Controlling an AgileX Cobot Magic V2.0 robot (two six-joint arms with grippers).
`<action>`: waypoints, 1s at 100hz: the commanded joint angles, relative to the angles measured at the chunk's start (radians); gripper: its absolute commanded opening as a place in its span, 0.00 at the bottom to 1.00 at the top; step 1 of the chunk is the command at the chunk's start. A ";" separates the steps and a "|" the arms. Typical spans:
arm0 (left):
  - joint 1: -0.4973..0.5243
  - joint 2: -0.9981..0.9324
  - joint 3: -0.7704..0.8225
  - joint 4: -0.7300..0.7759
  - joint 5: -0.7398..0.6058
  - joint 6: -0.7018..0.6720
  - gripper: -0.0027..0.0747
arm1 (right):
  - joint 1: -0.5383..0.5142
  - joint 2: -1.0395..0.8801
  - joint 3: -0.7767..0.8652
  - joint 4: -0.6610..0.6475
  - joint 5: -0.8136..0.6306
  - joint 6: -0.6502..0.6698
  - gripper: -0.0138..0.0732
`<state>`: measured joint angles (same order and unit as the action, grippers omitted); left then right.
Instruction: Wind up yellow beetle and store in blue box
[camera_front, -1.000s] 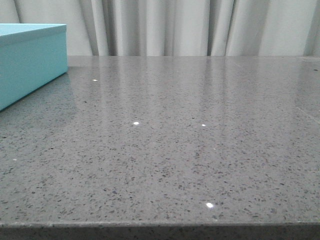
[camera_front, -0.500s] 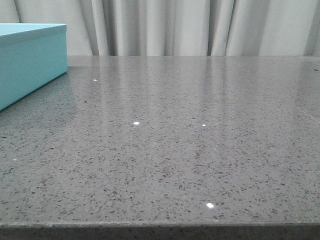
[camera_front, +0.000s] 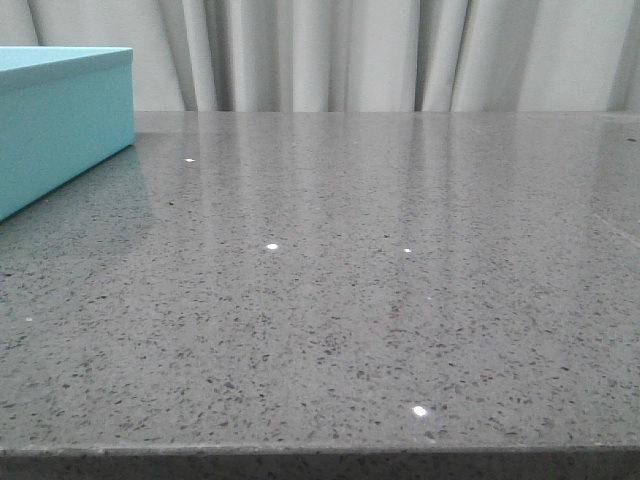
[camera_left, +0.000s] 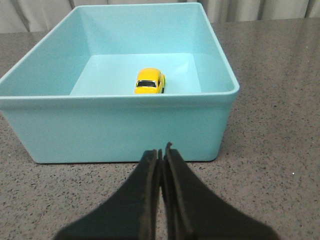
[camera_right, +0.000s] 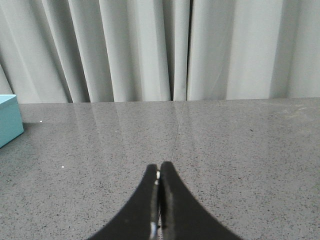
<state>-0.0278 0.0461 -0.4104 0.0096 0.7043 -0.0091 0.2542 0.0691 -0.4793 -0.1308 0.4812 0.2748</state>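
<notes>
The yellow beetle (camera_left: 149, 81) sits on the floor of the blue box (camera_left: 120, 127), near its middle, seen in the left wrist view. My left gripper (camera_left: 161, 152) is shut and empty, outside the box and just short of its near wall. The front view shows only a corner of the blue box (camera_front: 60, 125) at the far left, with no gripper in it. My right gripper (camera_right: 159, 167) is shut with nothing in it, over bare grey table well away from the blue box (camera_right: 9, 120).
A grey speckled tabletop (camera_front: 350, 300) spreads across the front view with its front edge along the bottom. Pale curtains (camera_front: 400, 55) hang behind the table's far edge.
</notes>
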 joint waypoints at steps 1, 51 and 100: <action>0.003 0.013 -0.002 -0.010 -0.164 -0.024 0.01 | -0.001 0.014 -0.022 -0.017 -0.079 -0.010 0.09; 0.009 -0.082 0.423 -0.020 -0.704 -0.024 0.01 | -0.001 0.015 -0.022 -0.017 -0.080 -0.010 0.09; 0.011 -0.082 0.449 -0.020 -0.609 -0.024 0.01 | -0.001 0.017 -0.022 -0.017 -0.080 -0.010 0.09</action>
<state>-0.0179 -0.0043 -0.0036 0.0000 0.1667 -0.0225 0.2542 0.0691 -0.4770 -0.1308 0.4812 0.2748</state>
